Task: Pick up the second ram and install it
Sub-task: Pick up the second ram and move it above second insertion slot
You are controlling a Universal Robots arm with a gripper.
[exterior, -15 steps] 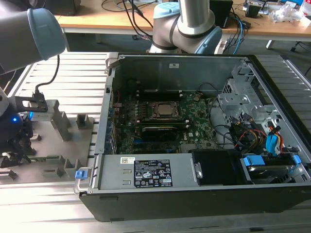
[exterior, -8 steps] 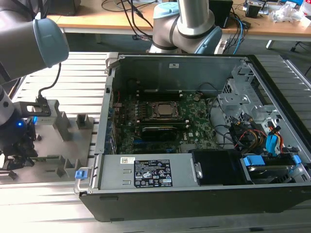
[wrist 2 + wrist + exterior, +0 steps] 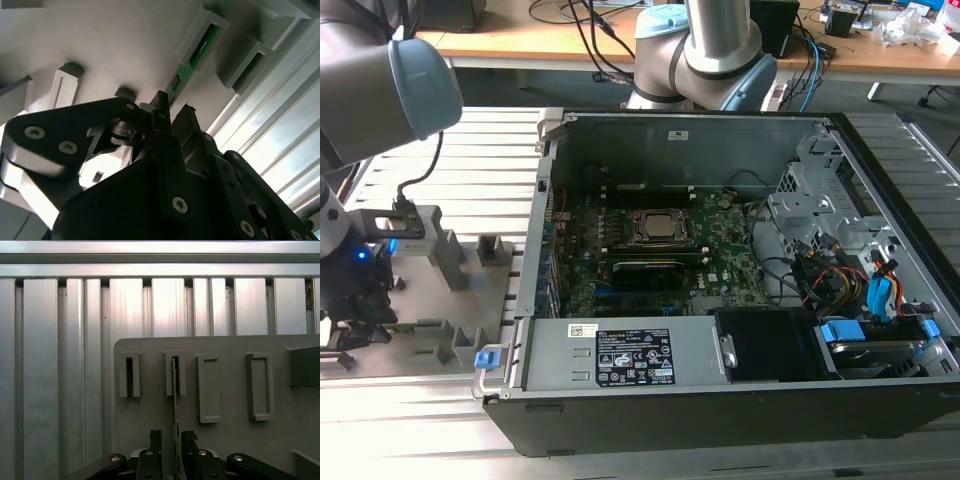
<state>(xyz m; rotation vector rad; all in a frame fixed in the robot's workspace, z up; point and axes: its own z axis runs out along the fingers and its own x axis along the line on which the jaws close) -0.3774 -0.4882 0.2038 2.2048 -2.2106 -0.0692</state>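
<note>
The second ram [image 3: 175, 390] is a thin green board standing on edge in a slotted grey block [image 3: 175, 372] of the holder plate [image 3: 455, 300]. In the second wrist view the ram [image 3: 181, 79] runs from that block towards the fingers. My gripper [image 3: 171, 437] straddles the ram's near end, one black finger [image 3: 156, 442] on each side, with a small gap still showing, so it is open. In the second wrist view the gripper [image 3: 174, 111] sits just at the board's end. In the exterior view the gripper [image 3: 360, 320] hangs low over the plate at the far left.
The open computer case [image 3: 720, 400] lies at the exterior view's right of the plate, with its green motherboard [image 3: 720, 250] facing up. Other grey blocks [image 3: 209, 387] stand on the plate beside the ram's slot. The table is ribbed aluminium [image 3: 60, 365].
</note>
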